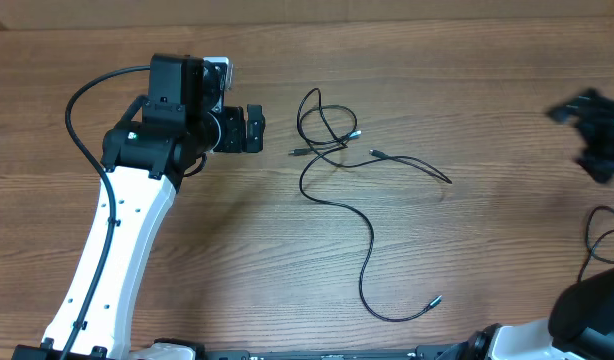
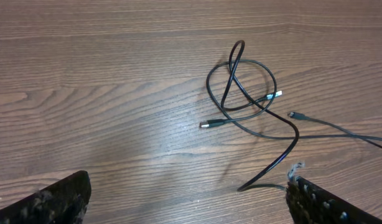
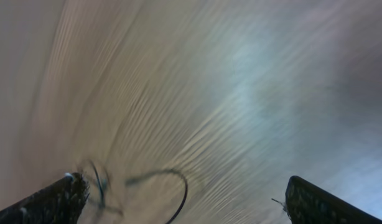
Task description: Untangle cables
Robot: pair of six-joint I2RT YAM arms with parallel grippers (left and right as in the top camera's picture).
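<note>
Several thin black cables [image 1: 332, 143] lie in the middle of the wooden table [image 1: 467, 70]. Their loops cross in a small tangle. One long cable [image 1: 368, 232] snakes from it toward the front and ends in a plug [image 1: 434, 299]. Another [image 1: 412, 162] runs off to the right. My left gripper [image 1: 253, 128] hovers just left of the tangle, open and holding nothing. In the left wrist view the tangle [image 2: 296, 132] lies ahead of the open gripper [image 2: 188, 202]. My right gripper [image 1: 590, 135], blurred, is far right and open. Its wrist view shows a blurred cable loop [image 3: 181, 186] between its spread fingers [image 3: 321, 205].
The left arm [image 1: 107, 240] stretches from the front left edge toward the centre. The right arm's base [image 1: 587, 310] sits at the front right, and another loose black cable lies at the right edge of the table. Bare wood surrounds the cables.
</note>
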